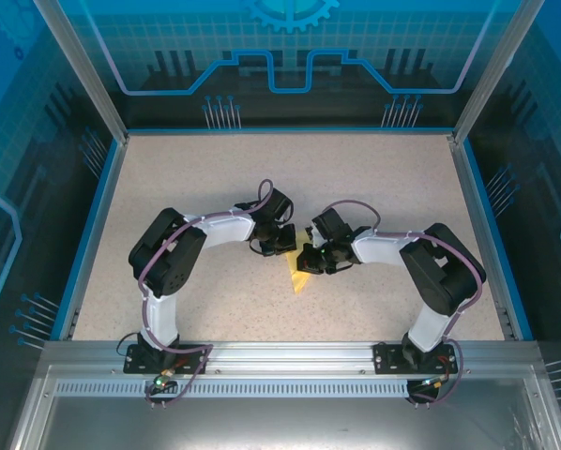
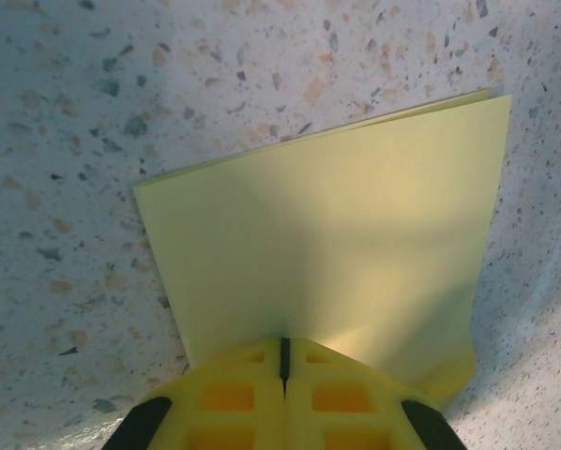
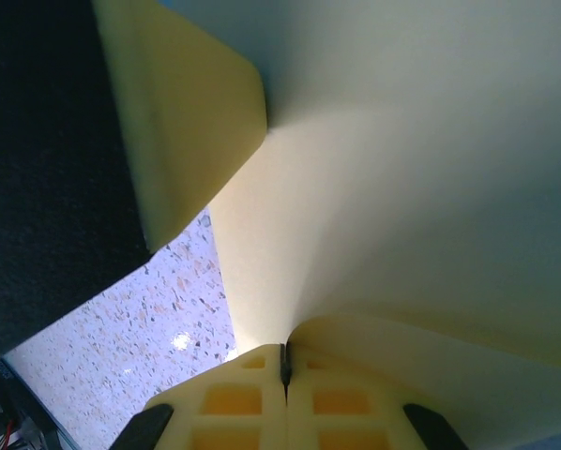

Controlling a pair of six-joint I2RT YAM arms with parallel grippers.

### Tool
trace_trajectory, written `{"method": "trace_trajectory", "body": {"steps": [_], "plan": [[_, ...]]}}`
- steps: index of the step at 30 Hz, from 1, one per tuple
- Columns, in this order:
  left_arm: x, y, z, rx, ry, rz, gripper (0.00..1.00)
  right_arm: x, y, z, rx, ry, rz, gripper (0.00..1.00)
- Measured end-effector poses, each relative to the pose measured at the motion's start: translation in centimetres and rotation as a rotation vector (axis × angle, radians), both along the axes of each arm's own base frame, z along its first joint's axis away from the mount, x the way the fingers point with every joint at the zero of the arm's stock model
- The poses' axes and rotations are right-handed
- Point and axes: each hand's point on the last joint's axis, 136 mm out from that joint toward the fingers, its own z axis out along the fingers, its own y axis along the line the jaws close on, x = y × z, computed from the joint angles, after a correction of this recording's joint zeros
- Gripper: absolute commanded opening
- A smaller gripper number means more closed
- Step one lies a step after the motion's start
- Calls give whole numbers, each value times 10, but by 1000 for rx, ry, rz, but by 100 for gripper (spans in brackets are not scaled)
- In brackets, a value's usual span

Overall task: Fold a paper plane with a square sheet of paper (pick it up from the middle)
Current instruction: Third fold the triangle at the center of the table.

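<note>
Speckled pale table [image 1: 215, 187] with blue walls on three sides, seen from above. Near its middle, two hands close together: left hand [image 1: 280, 242] on the left, right hand [image 1: 313, 259] on the right. Between and just under them, the sheet of paper [image 1: 299, 275], small and yellow. From up there, looks like a thin wedge, with the wide end up by the hands and the sharp tip aimed at the near edge, toward the arm bases. Long side running far to near, tip leaning a bit to the left. Too small from above for telling open from shut.

Much clearer from the left wrist. Left hand [image 2: 283, 364] squeezed shut, just a thin dark slit between the yellow fingers [image 2: 262, 375], near edge of the paper [image 2: 327, 244] pinched in it. Spreads out flat away from the hand over the speckled top, two layers showing along the far edge — so folded over. Far right corner sharp, near right corner curled a little.

From the right wrist, a different look. Right hand [image 3: 284, 361] also closed tight on the paper [image 3: 402, 187]. Not flat on this side — bends up by the fingers, the left hand's yellow finger on the left. Dark shape [image 3: 46, 169], blurry, at the far left. Patch of speckled table low on the left.
</note>
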Motion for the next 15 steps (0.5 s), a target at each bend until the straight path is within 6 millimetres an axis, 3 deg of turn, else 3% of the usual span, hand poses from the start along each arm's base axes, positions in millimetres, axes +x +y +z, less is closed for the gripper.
{"method": "trace_trajectory", "body": {"steps": [15], "plan": [[0,0,0,0,0,0,0,-1,-1,-4,-7,4,9,5]]}}
